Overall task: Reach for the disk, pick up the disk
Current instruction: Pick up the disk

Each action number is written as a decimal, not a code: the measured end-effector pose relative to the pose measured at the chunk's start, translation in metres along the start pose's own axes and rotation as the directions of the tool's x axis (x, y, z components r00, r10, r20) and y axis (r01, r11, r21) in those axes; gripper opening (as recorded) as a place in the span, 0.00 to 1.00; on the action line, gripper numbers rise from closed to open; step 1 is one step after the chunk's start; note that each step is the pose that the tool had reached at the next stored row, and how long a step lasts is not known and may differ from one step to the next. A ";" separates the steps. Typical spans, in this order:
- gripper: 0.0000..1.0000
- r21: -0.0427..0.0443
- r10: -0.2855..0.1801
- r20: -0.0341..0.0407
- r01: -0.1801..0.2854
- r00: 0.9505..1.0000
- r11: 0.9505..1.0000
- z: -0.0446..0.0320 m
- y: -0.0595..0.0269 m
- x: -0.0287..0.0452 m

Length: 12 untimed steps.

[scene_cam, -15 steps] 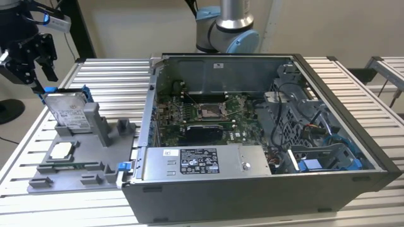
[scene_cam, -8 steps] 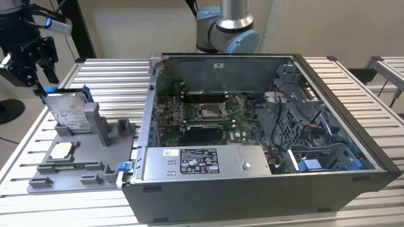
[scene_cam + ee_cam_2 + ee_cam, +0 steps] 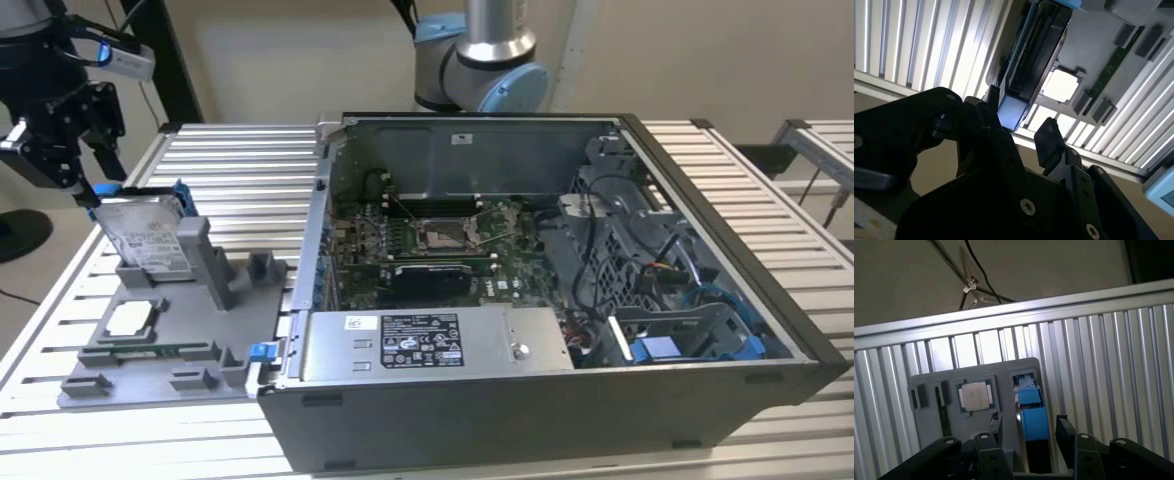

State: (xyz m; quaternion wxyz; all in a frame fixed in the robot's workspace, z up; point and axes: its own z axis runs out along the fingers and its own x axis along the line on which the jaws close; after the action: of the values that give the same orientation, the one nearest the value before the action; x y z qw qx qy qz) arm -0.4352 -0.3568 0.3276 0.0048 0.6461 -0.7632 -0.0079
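The disk stands on edge in a slot of the grey holder tray at the exterior view's left, silver with a white label and a blue frame. My black gripper hangs just above its upper corner, tilted. In the first wrist view the open gripper has the blue edge of the disk between its two fingers, with a gap on each side. In the second wrist view the gripper is at the blue end of the disk, and I cannot tell whether a finger touches it.
A white-topped square chip lies in the tray in front of the disk. An open computer case with a grey power supply box stands to the right of the tray. The arm's base rises behind the case. The ribbed table's edge is close by.
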 end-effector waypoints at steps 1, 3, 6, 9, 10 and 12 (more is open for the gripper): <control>1.00 0.000 0.000 0.000 0.000 1.000 1.000 0.0007 0.0000 0.0000; 1.00 0.000 -0.001 0.000 0.001 1.000 1.000 0.0022 0.0000 0.0000; 1.00 0.000 -0.001 0.000 0.001 1.000 1.000 0.0042 -0.0001 0.0000; 1.00 0.000 -0.002 0.000 0.002 1.000 1.000 0.0060 -0.0002 0.0000; 1.00 0.000 -0.002 0.000 0.002 1.000 1.000 0.0065 -0.0002 0.0000; 1.00 0.000 -0.002 0.000 0.002 1.000 1.000 0.0077 -0.0002 0.0000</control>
State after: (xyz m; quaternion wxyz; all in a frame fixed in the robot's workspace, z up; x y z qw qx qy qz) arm -0.4352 -0.3568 0.3199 0.0048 0.6469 -0.7625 -0.0079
